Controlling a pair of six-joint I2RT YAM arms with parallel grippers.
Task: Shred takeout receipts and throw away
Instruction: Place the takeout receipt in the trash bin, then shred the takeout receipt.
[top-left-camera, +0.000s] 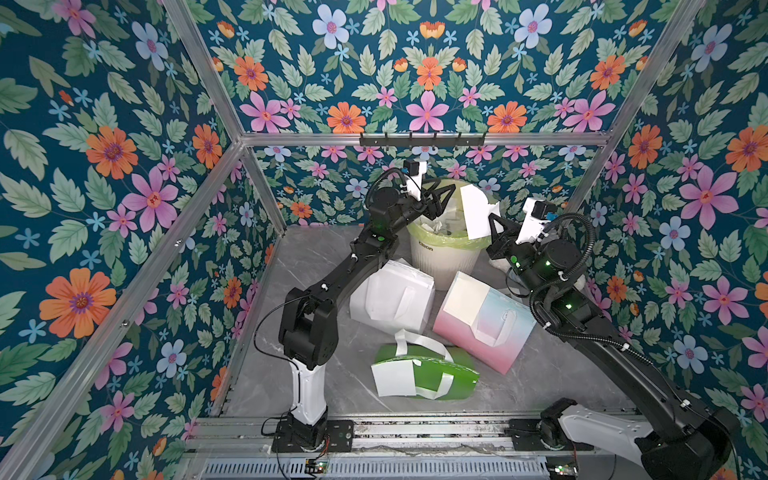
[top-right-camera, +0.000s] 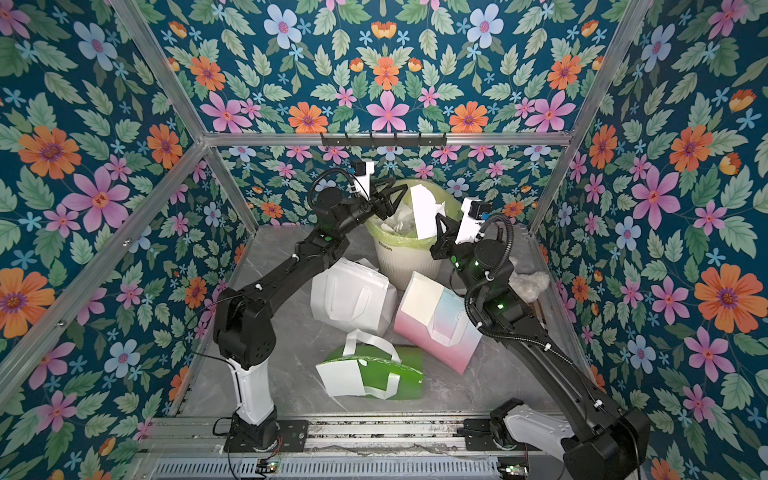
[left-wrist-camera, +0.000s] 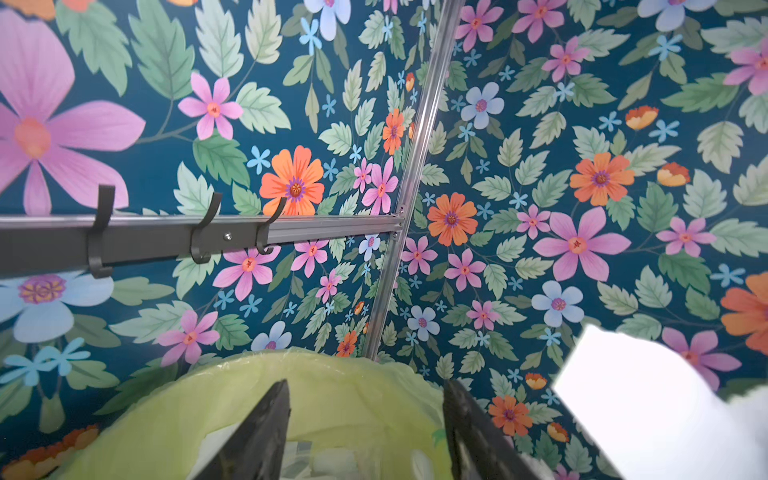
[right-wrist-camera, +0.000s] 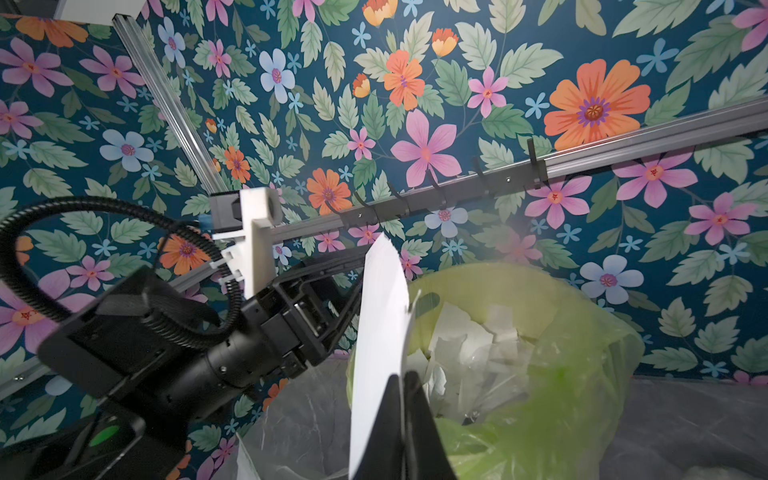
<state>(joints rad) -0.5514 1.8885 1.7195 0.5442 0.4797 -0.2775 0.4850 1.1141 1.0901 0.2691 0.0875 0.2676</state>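
The right tool (top-left-camera: 492, 226) is clenched on the lower edge of the held receipt (top-left-camera: 473, 208), a white sheet standing nearly upright above the rim of the bin (top-left-camera: 442, 262). In the right wrist view its black fingers (right-wrist-camera: 399, 436) press together with the sheet pinched between them, and a small tear shows along one long edge of the paper.

The left tool (top-left-camera: 442, 201) hovers over the bin's opening, just beside the sheet. The left wrist view shows its fingers (left-wrist-camera: 257, 440) spread apart with nothing between them, so it is released. The sheet sits off to one side of them without touching.

The bin is white with a yellow-green liner (top-left-camera: 432, 237) and stands at the back of the grey marbled worktop (top-left-camera: 316, 291). White paper scraps (right-wrist-camera: 469, 345) lie inside it.

In front of the bin three bags lie on the worktop: a white bag (top-left-camera: 386, 303), a pink bag (top-left-camera: 494, 340) and, nearest the arm bases, a green bag (top-left-camera: 453, 374). The receipt on the pink bag (top-left-camera: 465, 305) lies flat on its face, toward the bin. The receipt on the green bag (top-left-camera: 392, 380) covers one end of it and has a small dark mark at a corner. Both are well apart from the tools.

A dark hook rail (top-left-camera: 422, 139) runs along the flowered back wall above the bin.
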